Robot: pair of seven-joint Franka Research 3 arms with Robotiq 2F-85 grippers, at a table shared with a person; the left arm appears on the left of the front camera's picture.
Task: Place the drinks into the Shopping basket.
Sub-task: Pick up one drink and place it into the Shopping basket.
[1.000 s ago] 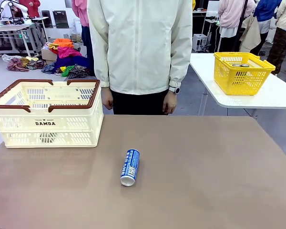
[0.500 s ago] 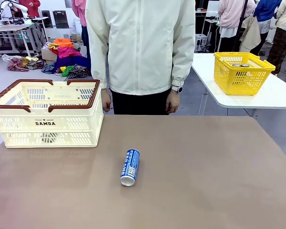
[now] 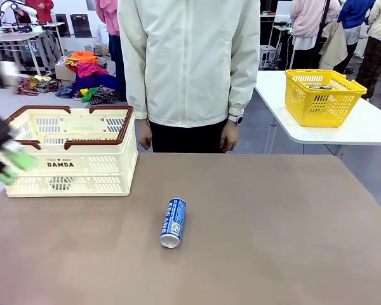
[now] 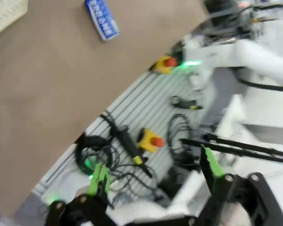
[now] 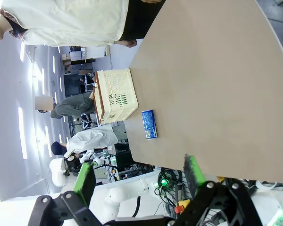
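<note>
A blue drink can [image 3: 173, 222] with white lettering lies on its side in the middle of the brown table, silver top toward me. The cream-white slatted Shopping basket [image 3: 82, 175], marked DAMDA, stands at the far left. My left gripper [image 3: 13, 168] is a blur at the left edge in front of the basket, open and empty. The left wrist view shows that gripper [image 4: 155, 172] spread wide, the can [image 4: 102, 20] far off. My right gripper [image 5: 139, 176] is open off the table's side, with can [image 5: 149, 125] and basket [image 5: 115, 94] beyond. The blue can is visible.
A person in a cream jacket [image 3: 187, 63] stands at the far edge with both hands down. A yellow mesh basket [image 3: 322, 95] sits on a separate white table at the back right. Broad bare tabletop [image 3: 273, 229] surrounds the can.
My left gripper has swung into the front view at the left edge, in front of the basket. The can has not moved. The person has shifted slightly.
</note>
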